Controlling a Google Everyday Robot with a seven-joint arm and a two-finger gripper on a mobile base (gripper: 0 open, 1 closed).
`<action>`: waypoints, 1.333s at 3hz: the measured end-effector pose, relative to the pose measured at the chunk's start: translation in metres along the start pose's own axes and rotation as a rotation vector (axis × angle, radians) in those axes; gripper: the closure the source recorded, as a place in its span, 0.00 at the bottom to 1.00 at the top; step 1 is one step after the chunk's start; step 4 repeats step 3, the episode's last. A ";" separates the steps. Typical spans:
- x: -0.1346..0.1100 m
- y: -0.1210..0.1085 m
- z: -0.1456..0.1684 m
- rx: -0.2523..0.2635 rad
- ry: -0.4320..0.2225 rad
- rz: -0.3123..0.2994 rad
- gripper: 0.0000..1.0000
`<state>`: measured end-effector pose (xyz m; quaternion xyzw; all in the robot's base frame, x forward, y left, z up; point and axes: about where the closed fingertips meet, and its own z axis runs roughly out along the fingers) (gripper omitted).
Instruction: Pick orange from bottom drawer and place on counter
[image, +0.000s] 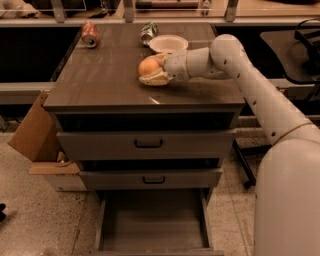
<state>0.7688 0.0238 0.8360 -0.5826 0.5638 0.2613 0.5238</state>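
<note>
The orange (148, 66) is a small round fruit between the opened fingers of my gripper (151, 70), low over the middle of the counter (100, 82), at or just above its surface. The gripper is opening around the orange, with my white arm reaching in from the right. The bottom drawer (152, 222) is pulled open below, its bare floor showing nothing inside.
A white bowl (168, 43) stands at the counter's back, just behind the gripper. A red crushed soda can (90, 34) lies at the back left and a green can (148, 32) at the back middle. A cardboard box (35, 135) leans by the cabinet's left side.
</note>
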 end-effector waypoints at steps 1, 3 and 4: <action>0.000 -0.006 -0.004 0.020 0.002 -0.009 0.00; -0.027 -0.017 -0.026 0.085 -0.029 -0.054 0.00; -0.027 -0.017 -0.026 0.085 -0.029 -0.054 0.00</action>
